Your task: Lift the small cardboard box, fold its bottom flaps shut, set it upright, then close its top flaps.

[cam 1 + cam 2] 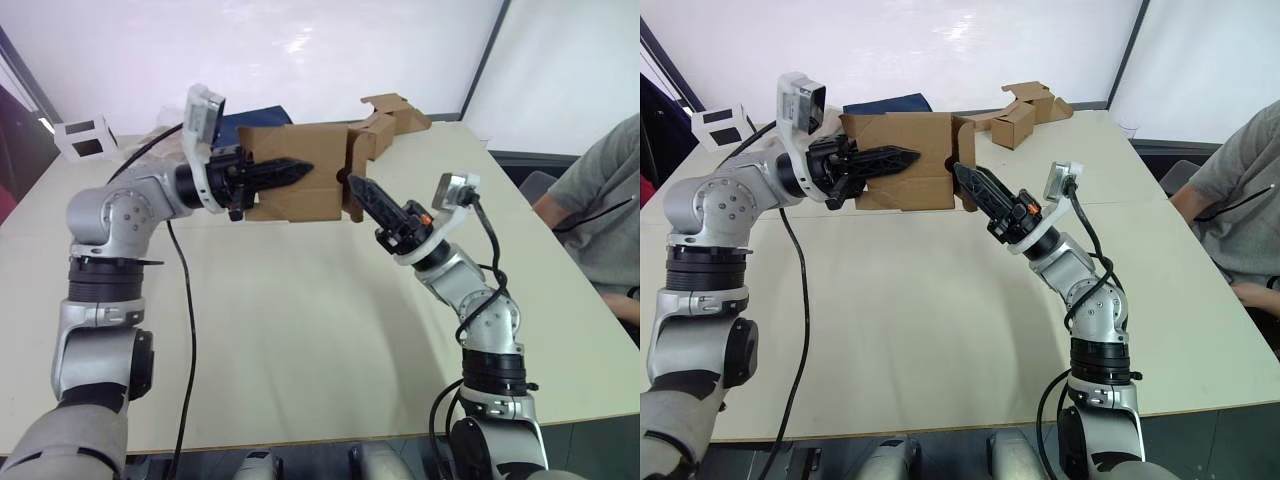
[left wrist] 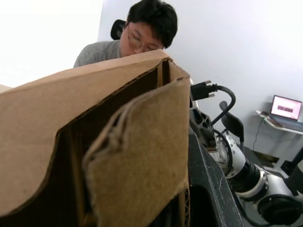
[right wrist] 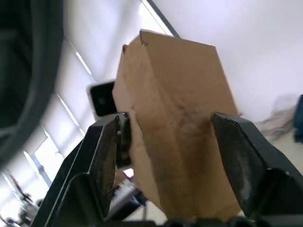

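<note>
In the left eye view the left gripper (image 1: pixel 285 172) is clamped on the small plain brown corrugated cardboard box (image 1: pixel 300 170), held in the air above the desk's (image 1: pixel 300 330) far edge, and the right gripper (image 1: pixel 362 192) touches the box's right end. In the right wrist view the right gripper's black fingers (image 3: pixel 102 156) stand wide apart either side of a box flap.

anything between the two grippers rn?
Only the small plain brown cardboard box, lifted off the table: left gripper against its front face, right gripper at its side edge, per head views.
</note>
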